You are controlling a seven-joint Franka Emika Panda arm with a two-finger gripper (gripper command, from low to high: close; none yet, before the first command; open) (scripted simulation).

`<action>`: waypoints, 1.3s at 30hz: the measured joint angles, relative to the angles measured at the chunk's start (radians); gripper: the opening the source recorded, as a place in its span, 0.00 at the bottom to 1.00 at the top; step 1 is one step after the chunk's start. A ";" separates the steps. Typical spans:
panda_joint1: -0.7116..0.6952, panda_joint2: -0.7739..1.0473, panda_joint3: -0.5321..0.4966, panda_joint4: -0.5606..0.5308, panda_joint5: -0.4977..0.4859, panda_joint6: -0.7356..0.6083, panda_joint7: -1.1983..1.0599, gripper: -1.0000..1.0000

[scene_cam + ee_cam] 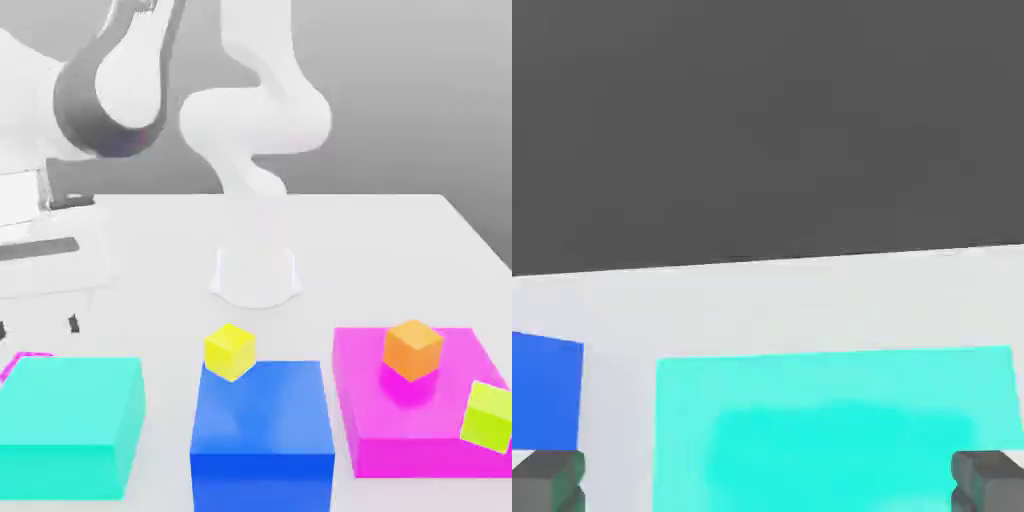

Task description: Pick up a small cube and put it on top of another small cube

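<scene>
- One white robot arm, exterior view, its base standing on the table toward the back.
- One gripper, at the exterior view's left, fingertips set wide apart, above and behind the turquoise block.
- One magenta-edged shape, beside the gripper and partly hidden behind the turquoise block; whether this is the small magenta cube cannot be told.
- Three flat-topped blocks in a row: turquoise block, blue block, big magenta block.
- One yellow cube, seen at the back edge of the blue block; on it or behind it, unclear.
- One orange cube, over the big magenta block's top.
- One yellow-green cube, slanted, overlapping the same block's side at the exterior view's right.
- One pale, smooth table; grey backdrop beyond.
- Hand view: two fingertips, well apart, the turquoise block appearing between them, a corner of the blue block near one.
- Same view: pale tabletop, its straight edge meeting a dark grey expanse.
</scene>
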 joint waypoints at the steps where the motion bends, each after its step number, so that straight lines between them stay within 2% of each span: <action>1: -0.018 0.030 -0.005 -0.010 0.003 0.016 -0.027 0.50; 7: -0.098 0.173 -0.070 -0.067 -0.050 0.130 -0.132 0.50; 10: -0.154 0.247 -0.010 -0.053 0.032 0.177 -0.205 0.50; 14: -0.262 0.347 0.123 -0.023 0.166 0.240 -0.308 0.50; 15: -0.285 0.367 0.152 -0.017 0.194 0.253 -0.329 0.00; 22: -0.289 0.369 0.156 -0.016 0.196 0.252 -0.330 0.00; 30: -0.138 0.185 -0.058 -0.075 -0.062 0.147 -0.136 0.00; 32: -0.181 0.142 -0.077 -0.103 -0.006 0.121 -0.144 0.00; 35: -0.238 0.074 -0.089 -0.152 0.128 0.053 -0.171 0.00; 39: -0.165 -0.022 -0.045 -0.186 0.130 -0.050 -0.108 0.00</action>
